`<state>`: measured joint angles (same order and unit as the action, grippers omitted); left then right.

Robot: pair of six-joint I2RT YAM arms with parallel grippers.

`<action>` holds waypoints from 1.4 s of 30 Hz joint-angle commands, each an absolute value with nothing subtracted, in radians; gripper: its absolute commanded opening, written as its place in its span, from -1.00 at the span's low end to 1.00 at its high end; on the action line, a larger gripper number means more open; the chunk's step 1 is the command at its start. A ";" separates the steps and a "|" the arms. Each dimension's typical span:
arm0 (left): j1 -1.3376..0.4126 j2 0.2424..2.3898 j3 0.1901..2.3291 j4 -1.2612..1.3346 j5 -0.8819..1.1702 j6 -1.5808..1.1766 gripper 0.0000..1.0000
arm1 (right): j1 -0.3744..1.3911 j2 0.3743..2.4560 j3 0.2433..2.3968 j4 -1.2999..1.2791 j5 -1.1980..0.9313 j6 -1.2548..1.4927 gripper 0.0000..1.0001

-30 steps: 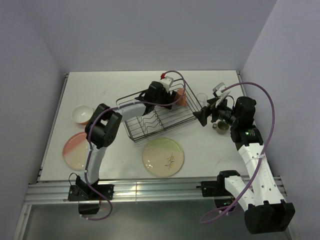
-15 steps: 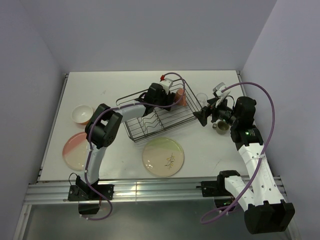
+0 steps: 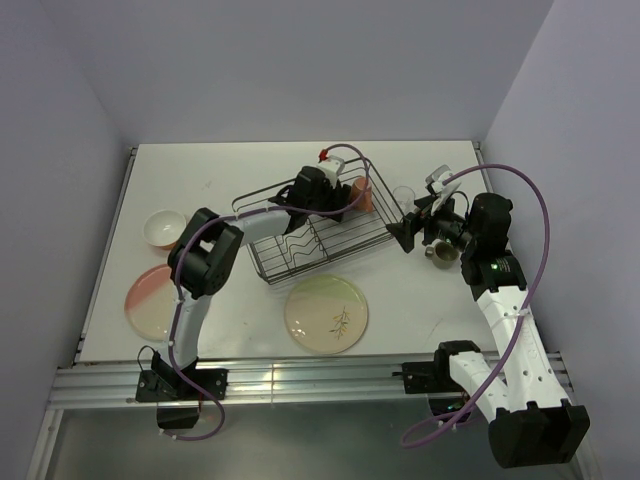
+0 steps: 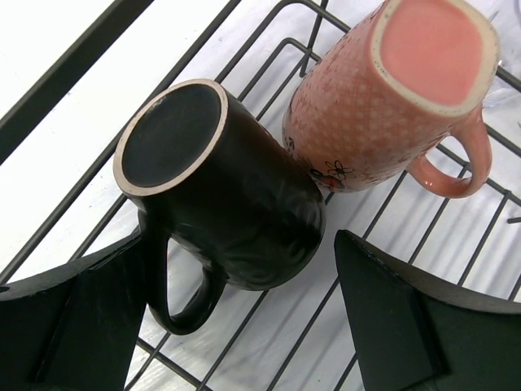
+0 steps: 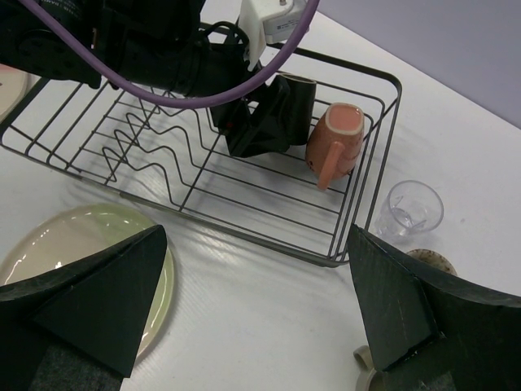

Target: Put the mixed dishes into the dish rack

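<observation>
The black wire dish rack [image 3: 300,250] stands mid-table. A dark brown mug [image 4: 220,187] and a pink mug [image 4: 391,98] stand upside down side by side at its right end. My left gripper [image 4: 240,244] is open just above the brown mug, its fingers either side of the mug and not gripping. In the top view the left gripper [image 3: 340,195] sits next to the pink mug [image 3: 360,188]. My right gripper [image 5: 256,236] is open and empty over the table right of the rack [image 5: 163,155]. A clear glass [image 5: 413,210] and an olive mug [image 3: 441,254] stand there.
A green-tinted plate [image 3: 326,313] lies in front of the rack. A pink-tinted plate [image 3: 152,298] and a small orange-and-white bowl [image 3: 164,228] sit at the left. The rack's wavy dividers [image 5: 138,155] hold nothing. Walls close in on both sides.
My left wrist has drawn back a little to the left, so more of the pink mug shows. The right arm has not moved.
</observation>
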<state>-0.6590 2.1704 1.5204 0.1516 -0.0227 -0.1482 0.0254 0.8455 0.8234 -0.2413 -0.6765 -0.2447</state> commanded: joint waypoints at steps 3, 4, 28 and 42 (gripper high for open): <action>-0.661 2.105 1.543 0.155 0.023 -0.207 0.90 | 0.017 0.833 0.821 -0.238 -0.686 -0.255 0.98; -0.657 2.105 1.545 0.153 0.034 -0.215 0.89 | 0.017 0.831 0.821 -0.239 -0.684 -0.255 0.98; -0.594 2.207 1.684 0.068 0.126 -0.414 0.68 | 0.015 0.830 0.811 -0.238 -0.683 -0.262 0.98; -0.583 2.235 1.715 0.041 0.110 -0.445 0.15 | 0.015 0.828 0.808 -0.236 -0.683 -0.262 0.98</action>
